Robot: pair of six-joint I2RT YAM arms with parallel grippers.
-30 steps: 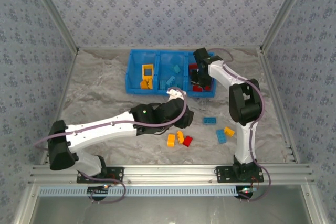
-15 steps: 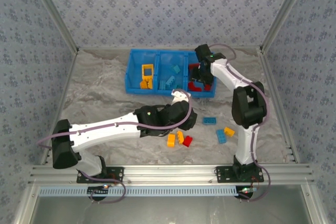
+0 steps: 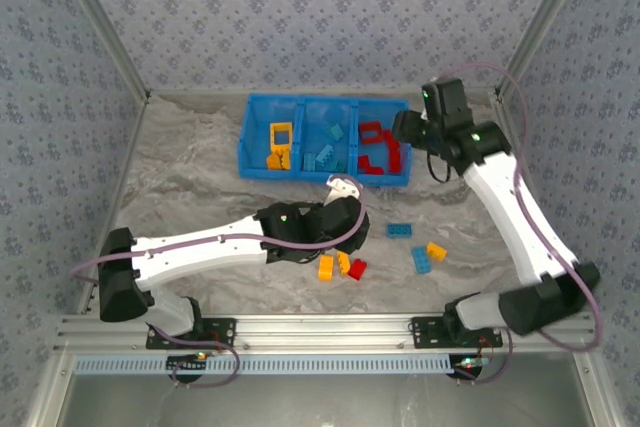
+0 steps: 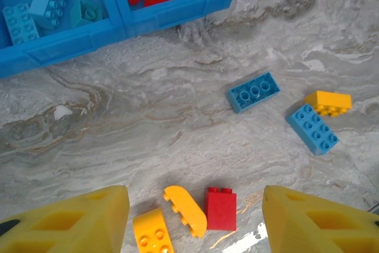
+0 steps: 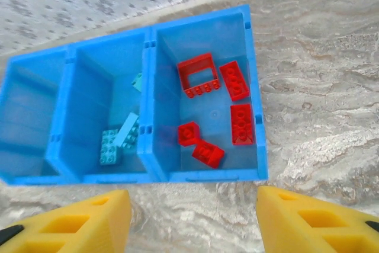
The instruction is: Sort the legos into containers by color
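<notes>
Top external: left arm [image 3: 200,245] low over legos [image 3: 340,265], right arm [image 3: 510,197] high, both jaws apart.

Bare table [image 3: 190,177] lies open at nine o'clock of the blue bin [image 3: 320,176]. The left arm [image 3: 200,245] bars the near-left floor from the bin's seven o'clock. Between the left gripper [image 4: 193,192]'s spread fingers [image 4: 77,217], two yellow bricks [image 4: 153,234] and a red brick [image 4: 221,208] sit packed together. Three more bricks [image 4: 253,91] crowd its two o'clock. The bin's compartments stand open from above, with the right gripper [image 5: 192,191] hanging at its three o'clock edge.
</notes>
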